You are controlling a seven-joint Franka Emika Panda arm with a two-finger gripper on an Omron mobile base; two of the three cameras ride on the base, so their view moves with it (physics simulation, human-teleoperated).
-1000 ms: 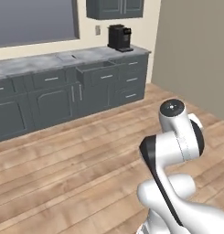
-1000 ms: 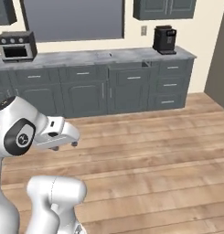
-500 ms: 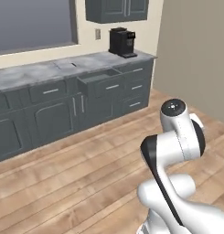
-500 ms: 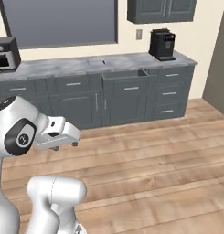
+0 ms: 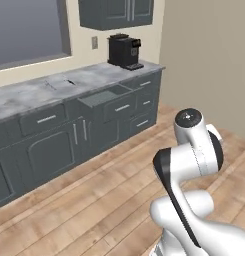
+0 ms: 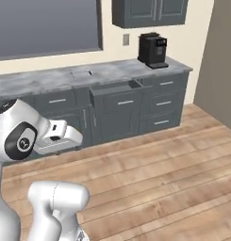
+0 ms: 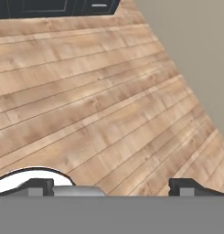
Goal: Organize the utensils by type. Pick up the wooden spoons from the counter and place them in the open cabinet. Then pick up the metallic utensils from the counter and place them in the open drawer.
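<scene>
Change: my base has driven nearer; counter and drawer loom larger than a second ago.
Gripper [image 7: 111, 185]: my fingertips stand wide apart, empty, above plank floor [image 7: 99, 105].
Drawer [image 5: 101, 96]: pulled open below the counter [image 5: 29, 95].
Cabinet [image 6: 150, 12]: above the coffee machine [image 6: 152, 49].

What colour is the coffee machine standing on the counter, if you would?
Black; the coffee machine shows best in the right base view.
</scene>
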